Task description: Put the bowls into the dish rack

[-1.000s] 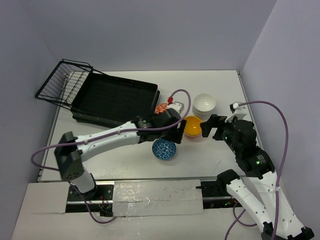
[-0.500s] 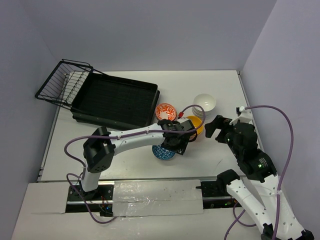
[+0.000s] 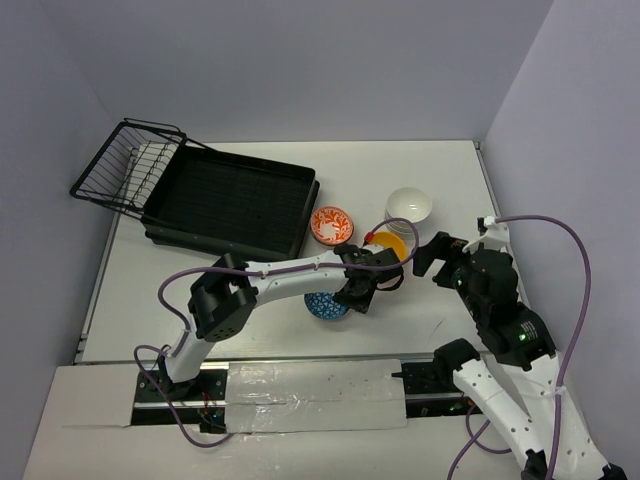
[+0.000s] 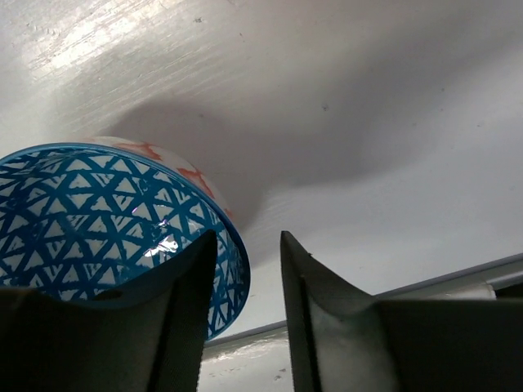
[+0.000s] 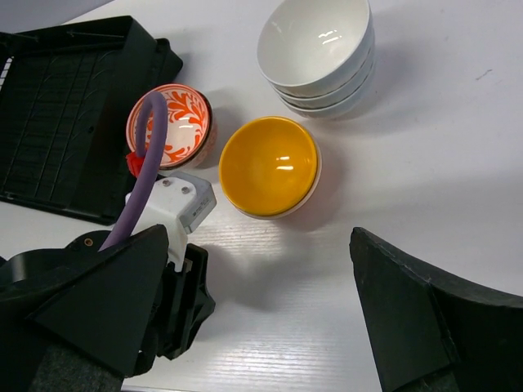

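A blue-patterned bowl [image 3: 324, 306] sits on the table near the front; in the left wrist view [image 4: 106, 216] it fills the left side. My left gripper [image 3: 357, 293] is open and straddles its right rim: one finger [image 4: 184, 310] is inside the bowl and the other is outside, with a gap left. A yellow bowl [image 5: 268, 166], an orange-patterned bowl [image 5: 169, 126] and a stack of three white bowls [image 5: 319, 45] stand behind it. My right gripper [image 5: 260, 245] is wide open and empty above the table, just to the right of the yellow bowl. The black dish rack [image 3: 228, 205] lies at the back left and holds no bowls.
The rack's wire basket [image 3: 128, 165] sticks out at its far left end. The left arm's wrist camera and purple cable [image 5: 167, 200] lie between my right gripper and the orange-patterned bowl. A taped strip [image 3: 315, 382] runs along the table's near edge.
My left gripper has moved forward and down from over the bowls to the blue bowl's right rim. My right gripper has drawn back a little to the right.
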Controlling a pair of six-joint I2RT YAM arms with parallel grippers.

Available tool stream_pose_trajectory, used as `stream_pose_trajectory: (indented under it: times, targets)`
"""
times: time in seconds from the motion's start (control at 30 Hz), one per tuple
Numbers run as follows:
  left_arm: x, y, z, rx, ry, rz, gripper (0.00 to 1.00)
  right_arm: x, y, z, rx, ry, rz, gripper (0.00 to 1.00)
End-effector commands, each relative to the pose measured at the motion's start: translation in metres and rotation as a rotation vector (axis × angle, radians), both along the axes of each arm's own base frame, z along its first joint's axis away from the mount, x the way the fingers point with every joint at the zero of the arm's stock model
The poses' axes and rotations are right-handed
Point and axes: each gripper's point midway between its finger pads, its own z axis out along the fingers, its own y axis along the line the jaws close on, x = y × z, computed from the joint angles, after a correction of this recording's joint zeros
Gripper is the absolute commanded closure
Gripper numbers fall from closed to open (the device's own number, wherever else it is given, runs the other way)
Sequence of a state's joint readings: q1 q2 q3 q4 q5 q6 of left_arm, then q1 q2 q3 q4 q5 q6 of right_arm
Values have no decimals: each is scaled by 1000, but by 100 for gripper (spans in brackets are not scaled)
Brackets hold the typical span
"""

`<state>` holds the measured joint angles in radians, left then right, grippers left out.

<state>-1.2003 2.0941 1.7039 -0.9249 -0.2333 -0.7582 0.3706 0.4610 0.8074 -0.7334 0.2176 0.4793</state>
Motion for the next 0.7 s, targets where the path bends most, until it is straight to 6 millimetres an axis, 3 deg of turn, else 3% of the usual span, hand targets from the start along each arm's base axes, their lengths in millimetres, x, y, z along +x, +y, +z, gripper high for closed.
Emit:
stream_pose_trajectory:
  times: [0.0, 0.4, 0.53, 0.67]
  targets:
    - [4, -7, 9, -7, -25, 18, 59, 0, -1, 1, 9, -13, -8, 0]
    - [7, -6, 7, 14, -32, 20, 76, 1, 0, -1, 8, -12, -5, 0]
    - [6, -5, 7, 16, -28, 19, 95, 1, 1, -1, 7, -11, -5, 0]
    - [7, -6, 25, -3, -40, 24, 100, 1, 1, 1, 5, -14, 0, 0]
